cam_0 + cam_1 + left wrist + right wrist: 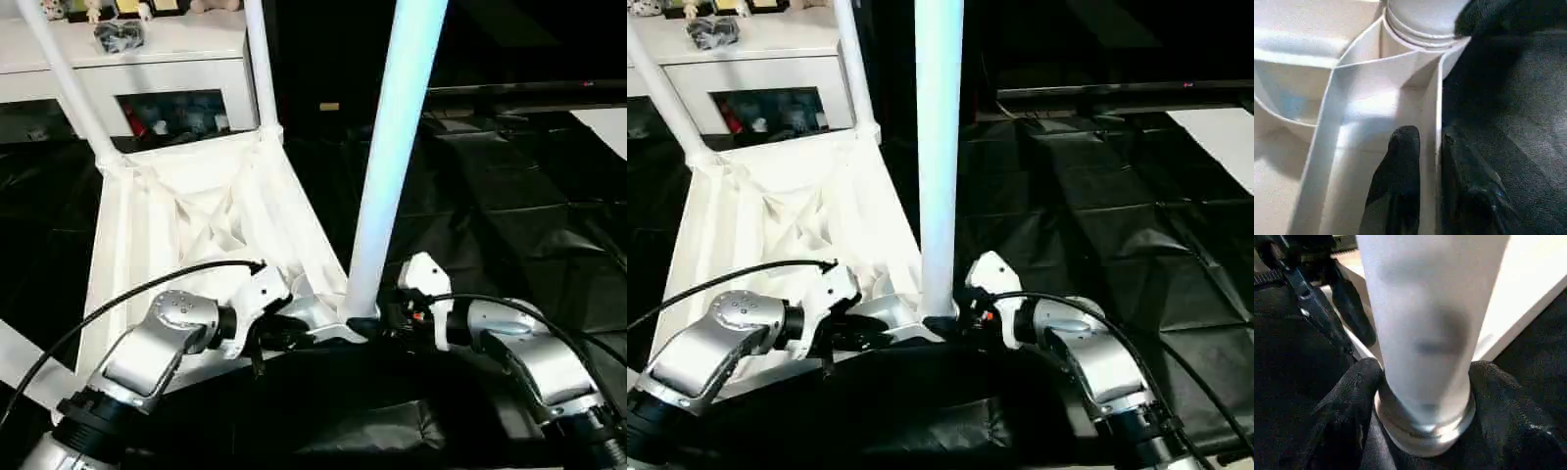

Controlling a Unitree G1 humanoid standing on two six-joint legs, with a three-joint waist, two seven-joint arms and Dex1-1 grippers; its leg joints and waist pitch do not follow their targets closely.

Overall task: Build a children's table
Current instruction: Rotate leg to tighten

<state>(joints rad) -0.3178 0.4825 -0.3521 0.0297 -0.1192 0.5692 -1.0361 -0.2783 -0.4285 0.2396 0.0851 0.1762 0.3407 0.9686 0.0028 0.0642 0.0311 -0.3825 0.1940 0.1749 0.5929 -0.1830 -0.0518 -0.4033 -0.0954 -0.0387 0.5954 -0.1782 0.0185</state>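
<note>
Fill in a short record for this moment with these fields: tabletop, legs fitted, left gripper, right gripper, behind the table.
tabletop: tabletop lies upside down, ribbed side up
legs fitted: two far legs stand in back corners; near leg upright in the near corner socket
left gripper: left gripper pinches the tabletop's rim, one finger each side
right gripper: right gripper clasps the near leg's base
behind the table: white cabinet

No readable text, labels, brands or numbers in any view. Small items on the cabinet [147,49] top, upper left of the frame, are too small to read. The small yellowish tag [328,107] on the dark background, upper centre, is also illegible.
</note>
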